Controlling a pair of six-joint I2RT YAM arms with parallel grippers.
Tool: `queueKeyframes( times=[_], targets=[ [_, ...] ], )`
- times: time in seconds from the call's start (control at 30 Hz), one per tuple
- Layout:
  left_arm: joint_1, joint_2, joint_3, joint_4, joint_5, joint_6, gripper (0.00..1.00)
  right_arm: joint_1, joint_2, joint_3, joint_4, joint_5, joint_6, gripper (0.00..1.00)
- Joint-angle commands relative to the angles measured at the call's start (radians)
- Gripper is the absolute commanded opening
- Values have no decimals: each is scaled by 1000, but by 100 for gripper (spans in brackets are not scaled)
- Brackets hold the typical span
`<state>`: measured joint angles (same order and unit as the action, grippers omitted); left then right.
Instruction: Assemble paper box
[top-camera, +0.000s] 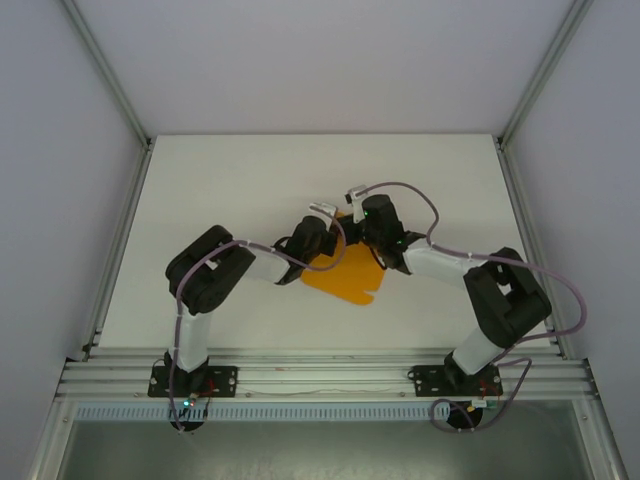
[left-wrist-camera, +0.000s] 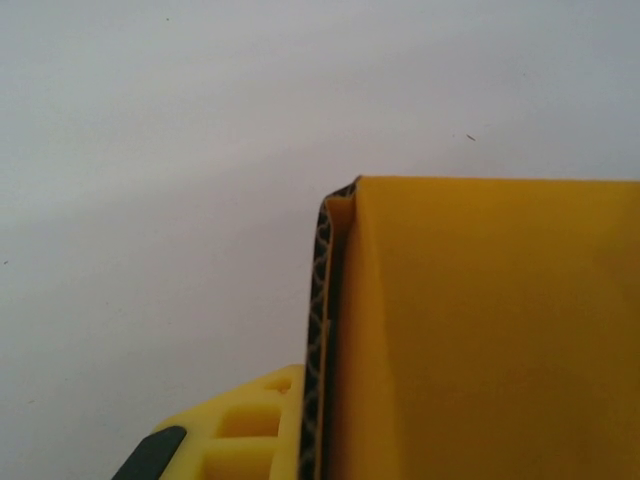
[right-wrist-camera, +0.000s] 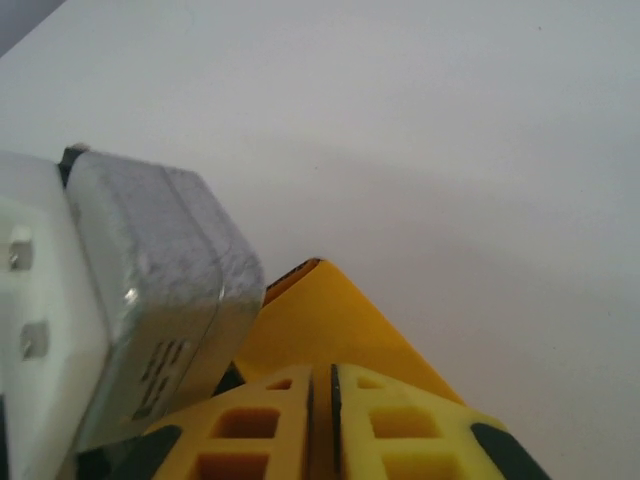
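I judge that I am early in the assembly, raising one flap of the paper box (top-camera: 345, 275), a bright orange sheet of thin creased card. From above, it is between my two arms, held up off the white bench at its far edge, and no walls stand yet. Both my wrists meet over its far edge.

My left jaws are pressed together on the paper box (left-wrist-camera: 480, 330). In the left wrist view a folded orange panel stands beside one yellow finger, with the dark ribbed edge of the card running between them. The opposite finger is hidden behind the panel.

My right jaws stand almost together, with a thin dark slit between the yellow latticed fingers (right-wrist-camera: 270, 430). A peaked fold of the paper box (right-wrist-camera: 320, 310) rises just beyond their tips, in line with the slit. I cannot tell whether they nip it or merely rest beside it. The grey and white boxy housing (right-wrist-camera: 150, 300) close on their left is probably my other wrist.

Next, I think, the left pinch must hold the crease steady while the right jaws take the neighbouring flap and turn it up squarely. The touch must be light, or the thin card will buckle or slide on the bench.
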<state>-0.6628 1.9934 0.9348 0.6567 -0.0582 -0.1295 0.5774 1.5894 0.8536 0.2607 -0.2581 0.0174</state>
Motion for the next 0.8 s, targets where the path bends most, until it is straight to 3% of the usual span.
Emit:
queueKeyframes(
  times=[0.0, 0.03, 0.07, 0.13, 0.2, 0.23, 0.37, 0.5, 0.63, 0.77],
  targets=[
    [32, -78, 45, -153, -41, 48, 0, -15, -83, -3, -203, 80, 111, 29],
    [38, -118, 68, -229, 0, 85, 0, -23, -124, 9, -200, 87, 132, 32],
    [43, -146, 93, -309, 19, 110, 0, -36, -173, 19, -195, 102, 167, 41],
    [56, -194, 137, -464, 113, 187, 0, -66, -265, 23, -179, 141, 233, 62],
    [68, -244, 167, -605, 193, 275, 0, -100, -360, 4, -160, 192, 285, 91],
    [72, -266, 177, -661, 209, 321, 0, -113, -401, -7, -157, 224, 303, 100],
    [77, -304, 343, -1125, 285, 598, 0, -146, -533, -31, -261, 379, 306, 100],
    [63, -248, 576, -1574, 247, 822, 0, -183, -575, -22, -422, 345, 289, 100],
    [30, -157, 741, -1775, 157, 942, 0, -218, -567, -39, -481, 277, 313, 100],
    [-22, -23, 834, -1876, 100, 994, 0, -246, -547, -51, -499, 237, 332, 100]
  ],
)
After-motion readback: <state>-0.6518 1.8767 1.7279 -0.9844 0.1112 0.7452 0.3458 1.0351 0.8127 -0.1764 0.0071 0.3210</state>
